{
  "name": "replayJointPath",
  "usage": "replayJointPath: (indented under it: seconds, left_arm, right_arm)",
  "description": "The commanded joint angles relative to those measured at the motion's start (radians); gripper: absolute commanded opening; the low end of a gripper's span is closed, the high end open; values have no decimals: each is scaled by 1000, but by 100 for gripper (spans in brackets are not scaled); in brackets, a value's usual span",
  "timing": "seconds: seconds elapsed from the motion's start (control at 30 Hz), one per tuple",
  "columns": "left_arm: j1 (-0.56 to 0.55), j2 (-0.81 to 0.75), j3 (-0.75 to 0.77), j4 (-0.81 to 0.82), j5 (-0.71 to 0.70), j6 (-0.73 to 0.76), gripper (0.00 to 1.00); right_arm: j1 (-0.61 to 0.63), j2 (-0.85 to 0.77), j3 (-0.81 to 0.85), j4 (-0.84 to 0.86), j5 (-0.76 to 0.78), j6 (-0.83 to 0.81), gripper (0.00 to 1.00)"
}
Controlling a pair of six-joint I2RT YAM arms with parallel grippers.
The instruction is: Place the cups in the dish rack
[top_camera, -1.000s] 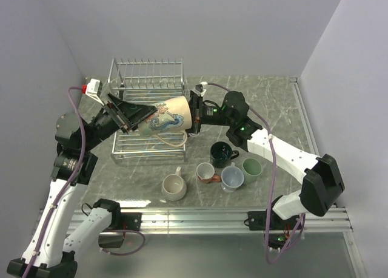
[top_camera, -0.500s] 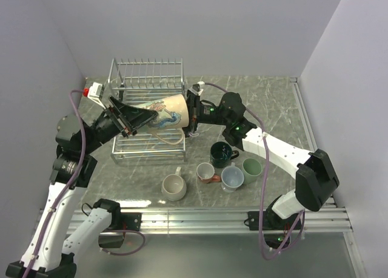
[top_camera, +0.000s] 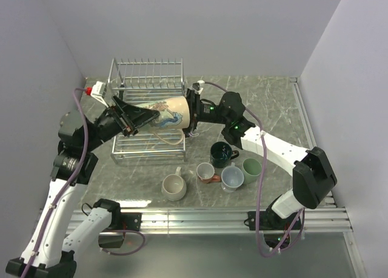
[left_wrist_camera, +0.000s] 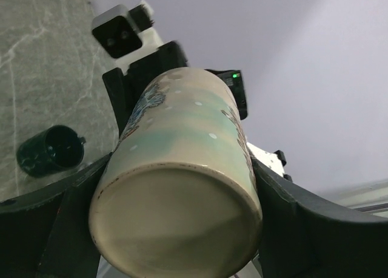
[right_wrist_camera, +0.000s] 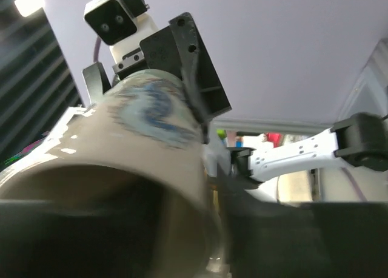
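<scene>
Top external view, from the left: the left gripper (top_camera: pixel 140 116) reaches in over the silver wire dish rack (top_camera: pixel 136 145) and is clamped on the base end of the tall tan ceramic mug (top_camera: pixel 170 113), which has a blue drawing on its side. The left wrist view shows the mug's flat base facing the camera, with a black finger (left_wrist_camera: pixel 285 211) pressed against each side of it. The mug lies on its side in the air above the rack's low front section, in front of the raised back row of upright tines, its handle hanging downward. At the mug's rim end sits the right gripper (top_camera: pixel 191 113); the right wrist view is blurred and filled by the open mouth of the mug, so I cannot tell whether those jaws are apart or closed on the rim. On the grey marbled table (top_camera: pixel 273 102), near the rack's front right corner, stand five more cups upright: a wide cream mug (top_camera: pixel 174 187), a red-brown mug (top_camera: pixel 205 172) with a white inside, a dark green mug (top_camera: pixel 222 152), a light blue-grey mug (top_camera: pixel 232 178) and a pale green mug (top_camera: pixel 251 169), the last four clustered close together.
</scene>
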Motion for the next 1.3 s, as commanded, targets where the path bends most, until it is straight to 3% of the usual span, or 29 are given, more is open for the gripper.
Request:
replayJointPath:
  seconds: [0.0, 0.2, 0.3, 0.43, 0.53, 0.7, 0.83, 1.1, 1.27]
  left_arm:
    - [-7, 24, 94, -40, 0, 67, 0]
    - [-7, 54, 156, -187, -75, 161, 0]
    - [-7, 64, 172, -246, -121, 198, 0]
    - [-7, 114, 231, -359, -208, 273, 0]
    - [-7, 178, 313, -500, -351, 356, 0]
    - [-7, 315, 387, -638, -608, 465, 0]
    - [-7, 483, 418, -643, -791, 519, 0]
    - [-30, 850, 560, -629, -1021, 575, 0]
    - [-30, 999, 694, -652, -1107, 606, 1]
  right_arm:
    - [-22, -33, 34, -11, 13, -50, 56]
    - [-91, -91, -12, -223, 7, -172, 61]
    - [-150, -117, -8, -425, 13, -309, 61]
    - [-257, -121, 20, -939, 77, -581, 59]
    - [-348, -128, -2, -1164, 165, -767, 57]
    - [-412, -174, -71, -1231, 186, -883, 55]
    - [-412, -191, -92, -1246, 182, -904, 54]
    - [-412, -222, -115, -1329, 205, -987, 53]
    - [-417, -257, -132, -1365, 215, -1015, 53]
